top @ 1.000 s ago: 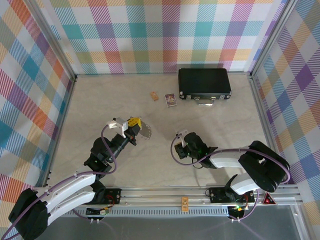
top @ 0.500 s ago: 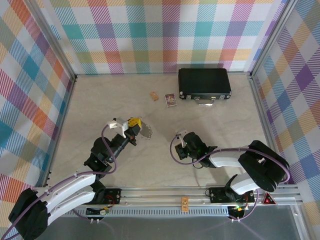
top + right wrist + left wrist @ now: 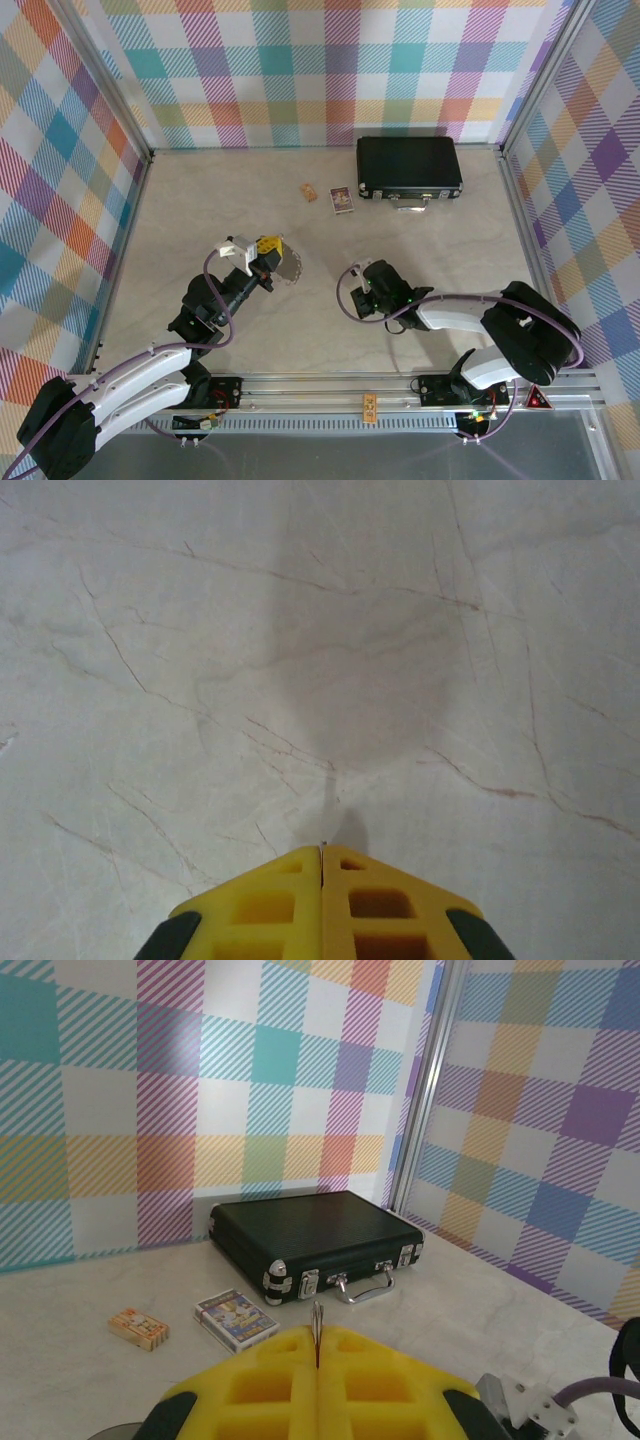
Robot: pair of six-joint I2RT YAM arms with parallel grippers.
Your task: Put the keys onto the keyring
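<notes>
My left gripper (image 3: 271, 249) is raised over the left middle of the table, its yellow fingers shut on the keyring (image 3: 287, 265); the round grey thing to its right lies on the table below. In the left wrist view the keyring (image 3: 317, 1313) stands edge-on as a thin metal strip pinched between the closed fingertips of the left gripper (image 3: 318, 1336). My right gripper (image 3: 357, 293) points down at the table near the centre. Its fingers (image 3: 270, 900) are pressed together, and a thin sliver of metal, apparently a key (image 3: 322, 844), peeks from the tips of the right gripper (image 3: 322, 852).
A black briefcase (image 3: 409, 166) lies at the back right, with a card pack (image 3: 342, 199) and a small orange box (image 3: 309, 191) to its left. Plaid walls and metal rails enclose the marble tabletop (image 3: 200, 200).
The right gripper's jaws have closed the last bit and it has edged slightly left. The left gripper, still holding the keyring, has hardly moved.
</notes>
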